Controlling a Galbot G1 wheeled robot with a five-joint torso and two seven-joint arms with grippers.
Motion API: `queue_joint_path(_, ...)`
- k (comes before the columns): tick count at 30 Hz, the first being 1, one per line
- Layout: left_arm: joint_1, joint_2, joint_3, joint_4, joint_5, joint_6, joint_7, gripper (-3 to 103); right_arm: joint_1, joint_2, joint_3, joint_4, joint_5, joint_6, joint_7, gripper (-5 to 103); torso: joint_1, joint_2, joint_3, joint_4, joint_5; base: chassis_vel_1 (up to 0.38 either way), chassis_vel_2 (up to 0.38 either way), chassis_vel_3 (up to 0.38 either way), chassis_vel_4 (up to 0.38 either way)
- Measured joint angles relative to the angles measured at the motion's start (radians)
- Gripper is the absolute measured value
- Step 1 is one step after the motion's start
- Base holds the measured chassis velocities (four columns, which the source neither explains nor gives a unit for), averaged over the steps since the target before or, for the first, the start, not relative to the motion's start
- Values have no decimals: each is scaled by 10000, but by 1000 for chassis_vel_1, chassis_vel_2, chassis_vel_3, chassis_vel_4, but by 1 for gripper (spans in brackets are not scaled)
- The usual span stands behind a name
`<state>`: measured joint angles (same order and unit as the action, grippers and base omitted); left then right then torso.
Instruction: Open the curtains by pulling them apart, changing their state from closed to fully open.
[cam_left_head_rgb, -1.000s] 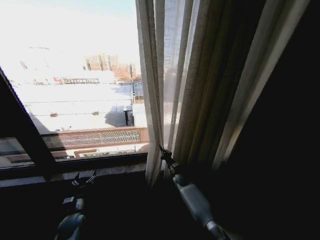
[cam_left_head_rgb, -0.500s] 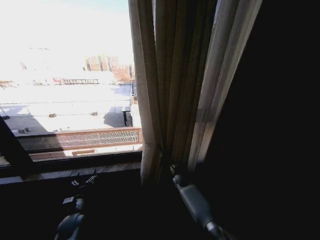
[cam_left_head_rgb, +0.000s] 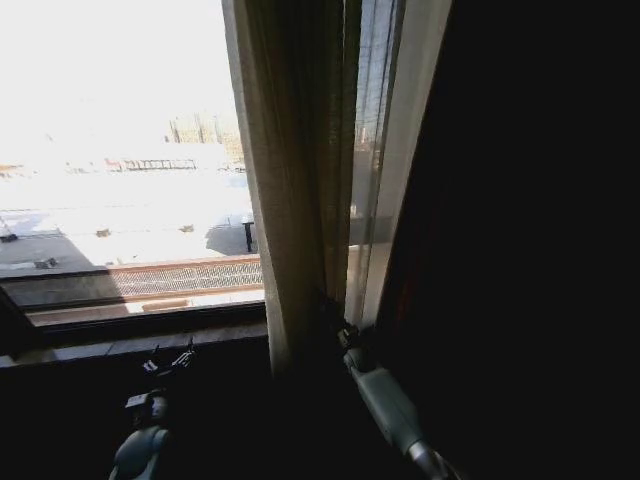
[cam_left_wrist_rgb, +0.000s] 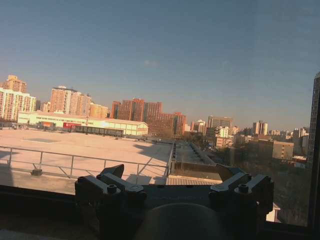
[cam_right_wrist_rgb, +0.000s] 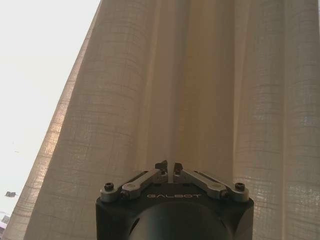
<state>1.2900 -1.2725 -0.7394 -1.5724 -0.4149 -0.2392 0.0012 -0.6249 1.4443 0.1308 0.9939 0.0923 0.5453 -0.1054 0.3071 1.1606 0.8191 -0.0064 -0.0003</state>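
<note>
1. The right gripper (cam_left_head_rgb: 335, 322) sits at about 6 o'clock in the head view, pushed into the foot of the curtains (cam_left_head_rgb: 300, 190). In the right wrist view its fingertips (cam_right_wrist_rgb: 161, 165) are pressed together with only a hairline between them, right against the cloth, but whether any fabric is caught in that line is hard to make out.
2. The left gripper (cam_left_head_rgb: 168, 360) waits low at 7 o'clock in front of the window sill (cam_left_head_rgb: 130, 335), touching nothing. The left wrist view shows its fingers (cam_left_wrist_rgb: 111, 181) spread wide, with open air between them.
3. The curtains are bunched into a narrow cream-beige column just left of the head view's centre, running from 12 o'clock down behind the right arm (their lower end is lost in shadow). Everything from 1 to 5 o'clock is black, so the wall or frame there cannot be read.
4. Against the pictures from half a second and a second ago, the curtains and window frame have slid across the head view: the fabric edge now stands further toward 9 o'clock, and the dark slanting frame bar at 8 o'clock has all but left the picture. The folds look tighter than they did a second ago.
5. Beyond the glass lie a pale flat rooftop (cam_left_wrist_rgb: 90, 145) with a railing (cam_left_head_rgb: 150, 275), and further off reddish tower blocks (cam_left_wrist_rgb: 145, 110) under a clear sky.
</note>
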Motion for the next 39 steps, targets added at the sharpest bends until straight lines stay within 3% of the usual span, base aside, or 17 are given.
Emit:
queue_joint_path(7, 0, -1, 2, -1, 0, 0, 0, 100, 249, 79, -13, -373, -260, -80, 5, 0, -1, 0, 1, -14, 6, 24, 27, -8, -18)
queue_joint_path(18, 0, -2, 7, -1, 0, 0, 2, 100, 257, 23, -72, -282, -339, -85, 360, 0, 0, 0, 0, -10, 2, 0, 0, 0, 0)
queue_joint_path(22, 0, -3, 9, 0, 0, 0, 3, 100, 325, 16, -35, -392, -926, 43, 495, 0, -1, 0, 0, -13, 3, 0, 0, 0, 0)
queue_joint_path(26, 0, -3, 9, -1, 0, 0, 4, 100, 640, 97, -32, -896, -1671, -147, 1131, 0, -3, 0, 0, -12, 3, 0, 0, 0, 0)
queue_joint_path(34, 0, -2, 8, -1, 0, 0, 4, 100, 1569, 266, 88, -2035, -1558, -1164, 2220, 0, -3, 0, 0, -10, 3, 0, 0, 0, 0)
queue_joint_path(39, 0, -3, 8, 0, 0, -1, 5, 100, 1865, 10, 231, -2074, -1556, -1862, 3112, 0, -3, 0, 1, -11, 3, 0, 0, 0, 0)
